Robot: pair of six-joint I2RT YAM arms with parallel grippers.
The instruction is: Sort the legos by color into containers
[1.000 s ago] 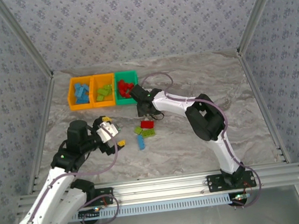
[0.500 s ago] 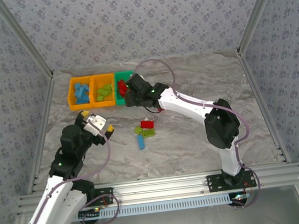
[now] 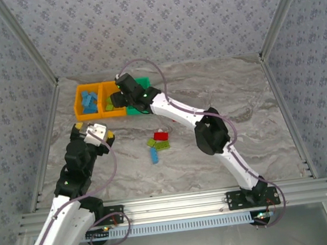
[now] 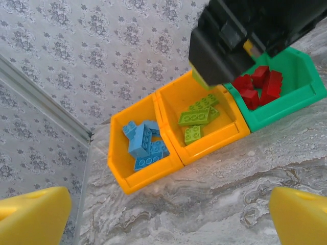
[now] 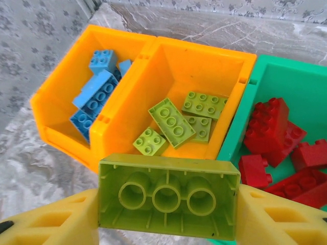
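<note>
My right gripper [image 5: 168, 206] is clamped on one lime green brick [image 5: 168, 186], a yellow finger pressed to each short end and the hollow underside turned toward my wrist camera. I hold it in the air above the near wall of the middle orange bin [image 5: 204, 51], where four more lime bricks [image 5: 172, 121] lie. To its left, the left orange bin [image 5: 51, 99] holds the blue bricks [image 5: 94, 92]; to its right, the green bin [image 5: 268, 76] holds the red bricks [image 5: 271, 127]. My left gripper [image 3: 92, 132] hangs raised over the left side of the table [image 3: 242, 137], nearer than the bins, jaws spread wide with nothing between them. Near the table's middle lie a red brick [image 3: 161, 136], two lime pieces [image 3: 159, 143] and a blue brick [image 3: 153, 155], close together.
</note>
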